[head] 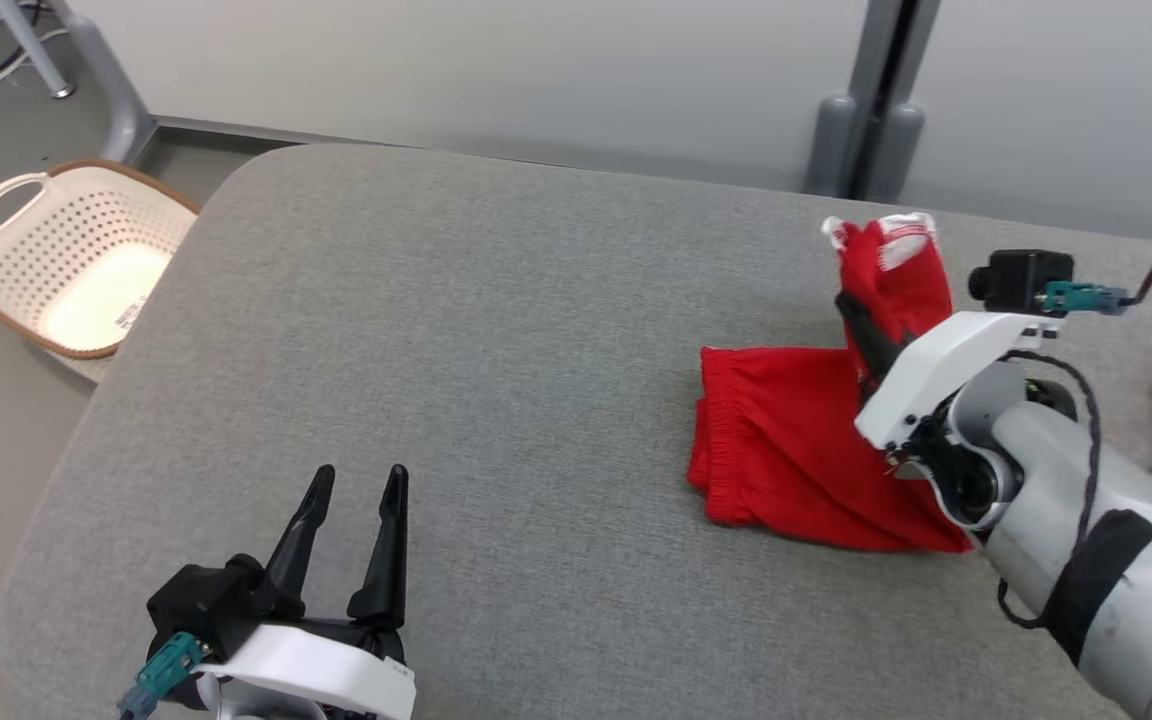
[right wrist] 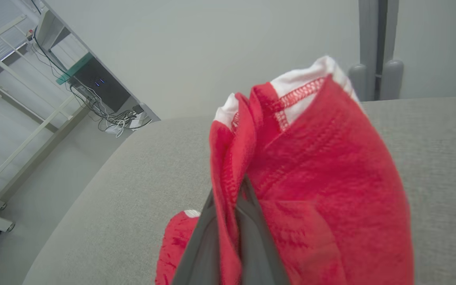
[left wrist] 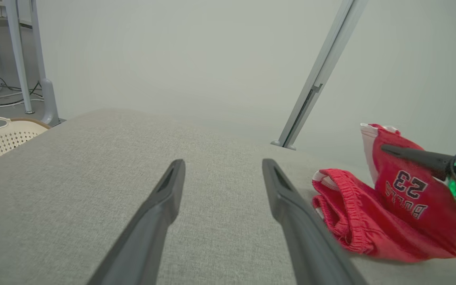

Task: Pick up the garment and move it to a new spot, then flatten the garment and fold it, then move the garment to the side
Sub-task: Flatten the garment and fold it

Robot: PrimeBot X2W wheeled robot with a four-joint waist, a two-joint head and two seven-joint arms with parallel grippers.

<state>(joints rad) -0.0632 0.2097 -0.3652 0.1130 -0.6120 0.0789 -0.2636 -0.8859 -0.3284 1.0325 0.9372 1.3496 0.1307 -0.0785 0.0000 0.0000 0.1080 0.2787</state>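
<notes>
left wrist view: 23 on garment [left wrist: 402,206]; right tool [right wrist: 234,196] grips it; left tool [left wrist: 223,162] released.

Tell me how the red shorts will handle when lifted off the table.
Probably floppy: the red shorts sag and bunch below where the right gripper pinches one leg. Likely light, since that thin pinch holds the leg upright. They may drag on the textured grey table.

Garment [head: 786,450] on table [head: 486,350], basket [head: 66,260] at left
</notes>
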